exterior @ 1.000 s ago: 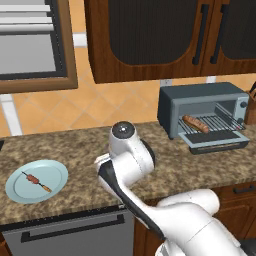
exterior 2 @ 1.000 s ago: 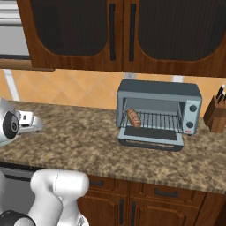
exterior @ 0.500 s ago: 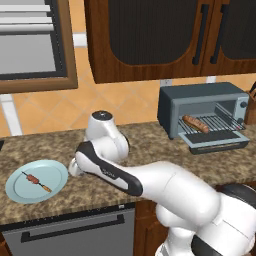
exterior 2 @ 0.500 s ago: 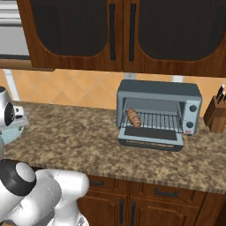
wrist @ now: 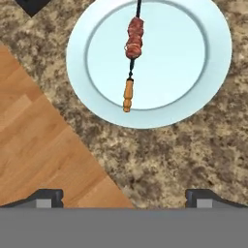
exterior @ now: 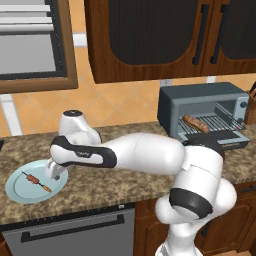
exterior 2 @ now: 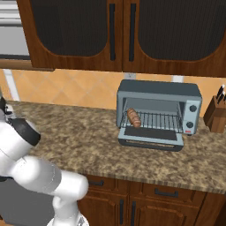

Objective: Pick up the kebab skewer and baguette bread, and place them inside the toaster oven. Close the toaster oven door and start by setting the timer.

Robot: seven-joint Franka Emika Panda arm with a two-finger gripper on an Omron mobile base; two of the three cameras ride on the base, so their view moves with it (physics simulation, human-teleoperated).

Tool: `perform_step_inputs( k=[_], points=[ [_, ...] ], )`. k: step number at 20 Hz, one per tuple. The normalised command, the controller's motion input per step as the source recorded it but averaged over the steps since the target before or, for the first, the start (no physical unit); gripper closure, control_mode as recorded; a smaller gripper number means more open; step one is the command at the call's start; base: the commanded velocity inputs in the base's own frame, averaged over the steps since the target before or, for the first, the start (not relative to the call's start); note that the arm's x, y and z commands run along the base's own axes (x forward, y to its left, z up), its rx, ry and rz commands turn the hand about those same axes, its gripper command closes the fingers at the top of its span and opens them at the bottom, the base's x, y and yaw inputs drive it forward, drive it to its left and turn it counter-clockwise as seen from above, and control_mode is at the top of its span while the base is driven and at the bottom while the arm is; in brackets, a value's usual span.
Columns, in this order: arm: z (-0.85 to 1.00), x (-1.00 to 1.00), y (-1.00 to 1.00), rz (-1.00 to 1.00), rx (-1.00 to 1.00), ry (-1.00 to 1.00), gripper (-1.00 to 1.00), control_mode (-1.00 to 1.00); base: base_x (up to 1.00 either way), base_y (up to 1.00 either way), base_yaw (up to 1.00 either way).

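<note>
The kebab skewer (wrist: 133,39) lies on a pale blue plate (wrist: 179,58), meat chunks at the far end, orange handle toward me. My gripper (wrist: 125,197) hovers open above the counter just short of the plate rim, its two fingertips (wrist: 47,196) spread wide with nothing between them. From the left base view the hand (exterior: 53,169) hangs over the plate's right edge (exterior: 17,189), beside the skewer (exterior: 37,181). The baguette bread (exterior: 195,123) (exterior 2: 133,118) rests on the rack inside the toaster oven (exterior: 200,107) (exterior 2: 159,108). The toaster oven door (exterior 2: 150,136) is dropped open.
The granite counter's front edge runs diagonally in the hand view, with the wood floor (wrist: 43,145) beyond it. A knife block (exterior 2: 216,115) stands right of the oven. Dark cabinets hang overhead, and a dishwasher front (exterior: 70,232) sits below the plate.
The arm has swung left from the middle of the counter and brought the hand to the plate's right edge. The jaws have stayed open, and the baguette and oven door are as before.
</note>
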Motion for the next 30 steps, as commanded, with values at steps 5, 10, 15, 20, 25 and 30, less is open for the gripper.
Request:
perform_step_inputs(
  k=[5,10,15,20,25,30],
  points=[
    [-0.49,0.11,0.32,0.00,-0.06,0.00,-1.00,-1.00,0.00,0.00,0.00],
    [-0.43,0.34,0.19,-0.02,-0.03,0.00,-1.00,-1.00,0.00,0.00,0.00],
    [-0.32,0.52,0.55,-0.03,0.00,0.00,-1.00,-1.00,0.00,0.00,0.00],
    [-0.08,0.25,0.46,-0.04,-0.05,0.00,-1.00,-1.00,0.00,0.00,0.00],
    [0.14,0.29,0.39,-0.09,-0.17,0.07,-1.00,-1.00,0.00,0.00,0.00],
    [-0.04,0.12,0.03,-0.09,-0.20,0.04,-1.00,-1.00,0.00,0.00,0.00]
  ],
)
